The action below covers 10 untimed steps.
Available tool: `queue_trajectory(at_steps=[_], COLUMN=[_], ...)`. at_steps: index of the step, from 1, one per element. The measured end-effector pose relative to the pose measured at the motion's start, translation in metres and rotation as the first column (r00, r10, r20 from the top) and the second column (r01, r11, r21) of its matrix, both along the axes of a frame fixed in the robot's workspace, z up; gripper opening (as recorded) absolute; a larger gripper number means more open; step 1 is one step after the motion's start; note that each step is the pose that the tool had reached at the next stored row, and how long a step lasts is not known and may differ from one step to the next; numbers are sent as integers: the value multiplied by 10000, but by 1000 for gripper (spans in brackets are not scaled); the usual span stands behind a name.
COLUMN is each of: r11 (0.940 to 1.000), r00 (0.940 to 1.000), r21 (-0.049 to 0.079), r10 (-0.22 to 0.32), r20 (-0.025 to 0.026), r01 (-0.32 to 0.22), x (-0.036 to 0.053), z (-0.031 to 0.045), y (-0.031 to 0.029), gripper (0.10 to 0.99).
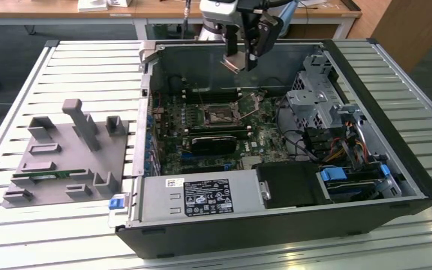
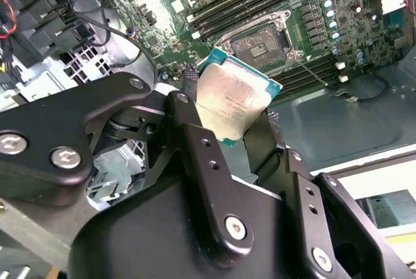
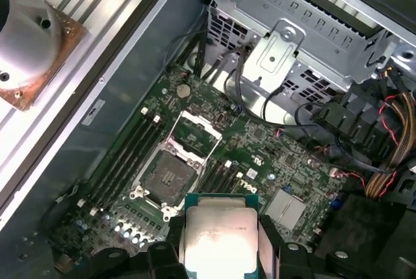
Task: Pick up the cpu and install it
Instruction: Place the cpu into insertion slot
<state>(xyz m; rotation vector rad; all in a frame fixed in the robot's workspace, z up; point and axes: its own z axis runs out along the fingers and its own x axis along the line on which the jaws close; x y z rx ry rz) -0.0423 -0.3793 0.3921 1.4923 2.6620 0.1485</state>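
Tray: a grey tray [image 1: 66,157] with upright posts stands on the bench [image 1: 88,67], well off to the exterior view's left of my gripper [image 1: 242,61]; a green memory stick [image 1: 47,175] lies in it.
Computer case: the open computer case [image 1: 276,230] lies on its side below my gripper, with the motherboard [image 1: 201,140] facing up.
Gripper: I hang above the case's interior, my fingers [image 2: 195,139] closed partway onto two opposite edges of the cpu.
Cpu: the cpu [image 2: 237,97] is pinched in my gripper, in the air; its metal top shows in both wrist views.
Socket: the socket [image 3: 166,175] sits empty beneath me, frame lifted, apart from the cpu.
Drive cage: the metal drive cage [image 1: 314,95] is lower, to the exterior view's right of my gripper.
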Motion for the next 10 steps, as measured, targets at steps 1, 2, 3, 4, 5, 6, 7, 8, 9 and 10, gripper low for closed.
queue_trajectory(at_steps=[1, 2, 3, 4, 5, 6, 7, 8, 9, 10], r11=[10000, 9999, 9994, 9991, 9987, 9983, 9978, 9967, 9960, 9954], r00=[10000, 9999, 9994, 9991, 9987, 9983, 9978, 9967, 9960, 9954], r21=[0, -1, -1, 0, 0, 1, 0, -1, -1, 0], r10=[-82, -166, -337, -421, -504, -582, -660, -812, -891, -963], r20=[0, -1, 0, 0, 0, 0, 0, 0, 0, 0], r01=[82, 166, 337, 421, 504, 582, 660, 812, 891, 963], x=[0, 0, 0, 0, 0, 0, 0, 0, 0, 0], z=[0, 0, 0, 0, 0, 0, 0, 0, 0, 0], y=[0, 1, 1, 1, 2, 2, 2, 2, 2, 2], gripper=[533, 533, 533, 533, 533, 533, 533, 533, 533, 533])
